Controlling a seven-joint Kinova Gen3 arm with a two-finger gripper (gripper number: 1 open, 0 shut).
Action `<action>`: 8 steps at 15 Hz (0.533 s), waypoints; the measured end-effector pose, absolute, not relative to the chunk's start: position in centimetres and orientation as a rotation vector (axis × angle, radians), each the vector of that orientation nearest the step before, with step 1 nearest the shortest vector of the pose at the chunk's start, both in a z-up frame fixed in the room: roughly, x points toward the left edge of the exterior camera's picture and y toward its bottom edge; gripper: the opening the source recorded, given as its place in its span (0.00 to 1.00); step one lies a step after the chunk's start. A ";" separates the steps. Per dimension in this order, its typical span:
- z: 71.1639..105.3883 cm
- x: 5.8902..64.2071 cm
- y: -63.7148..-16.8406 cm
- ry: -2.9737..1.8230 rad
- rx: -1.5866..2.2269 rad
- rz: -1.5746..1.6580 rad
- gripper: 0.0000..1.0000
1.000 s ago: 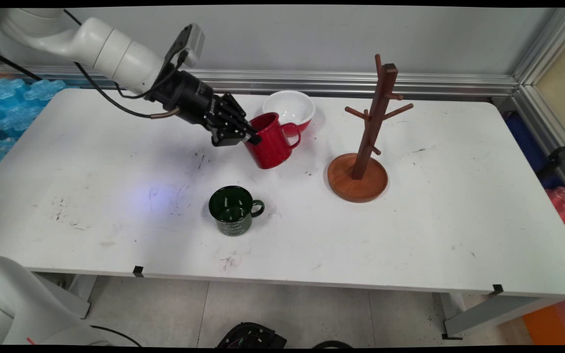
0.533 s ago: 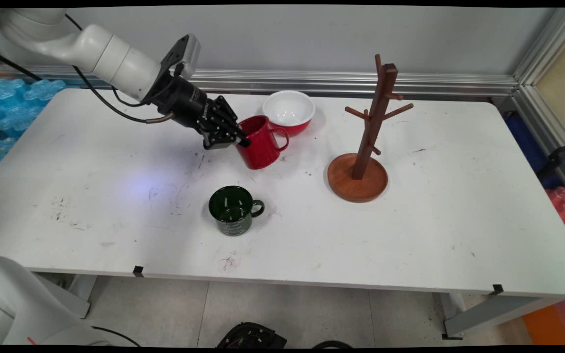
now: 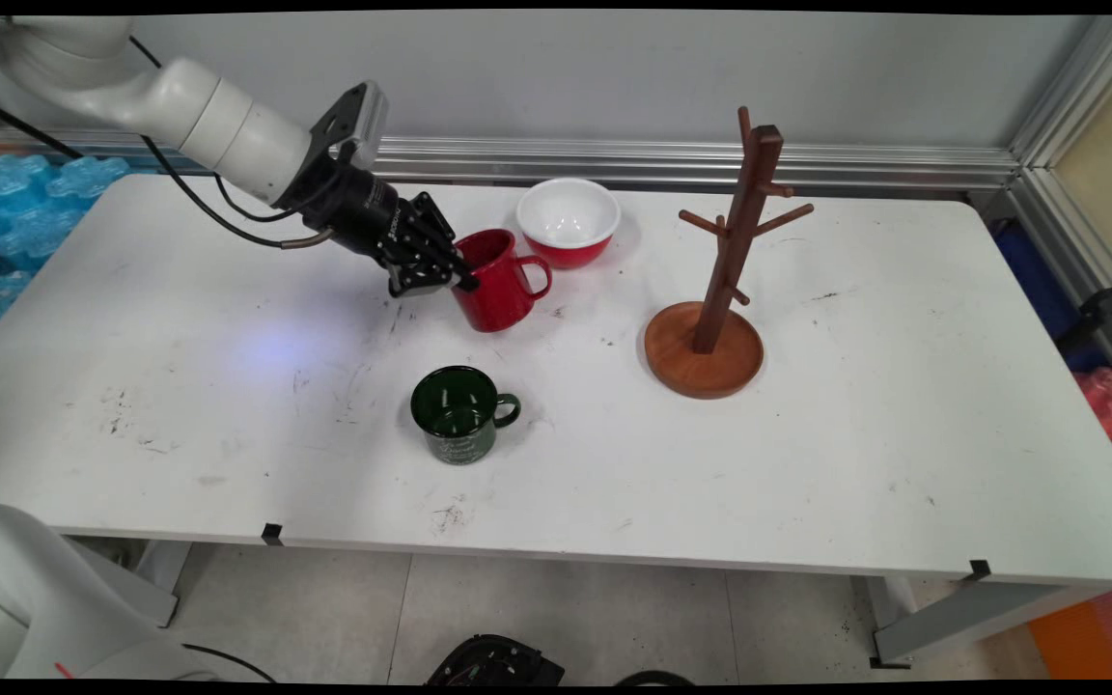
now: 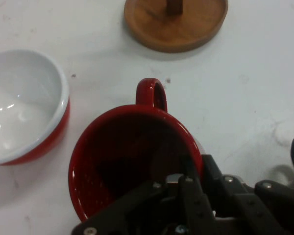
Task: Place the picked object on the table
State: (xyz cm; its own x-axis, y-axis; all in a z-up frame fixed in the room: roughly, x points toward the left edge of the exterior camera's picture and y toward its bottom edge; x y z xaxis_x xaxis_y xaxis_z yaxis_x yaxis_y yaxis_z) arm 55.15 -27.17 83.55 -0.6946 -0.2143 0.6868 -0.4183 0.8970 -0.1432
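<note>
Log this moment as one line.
gripper: shut on red mug rim | mug: tilted | near: bowl, green mug, rack

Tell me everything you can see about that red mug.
The red mug is glossy, like enamel, with faint speckles, a dark inside and a loop handle pointing toward the wooden stand. It sits tilted, empty as far as shows. The black pincer is shut on its rim. A red-and-white bowl stands close behind, apart from it.
</note>
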 end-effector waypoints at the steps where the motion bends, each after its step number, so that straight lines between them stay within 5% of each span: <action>1: 83.5 55.2 -27.2 -2.358 0.449 0.380 0.00; 8: 82.5 55.9 -27.1 -2.393 0.431 0.389 0.00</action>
State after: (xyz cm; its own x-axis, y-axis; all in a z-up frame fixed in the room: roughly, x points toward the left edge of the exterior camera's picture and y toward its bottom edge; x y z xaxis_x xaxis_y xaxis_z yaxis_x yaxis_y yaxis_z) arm 55.95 -27.13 82.54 -0.7234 -0.2029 0.6600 -0.4017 0.9011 -0.1633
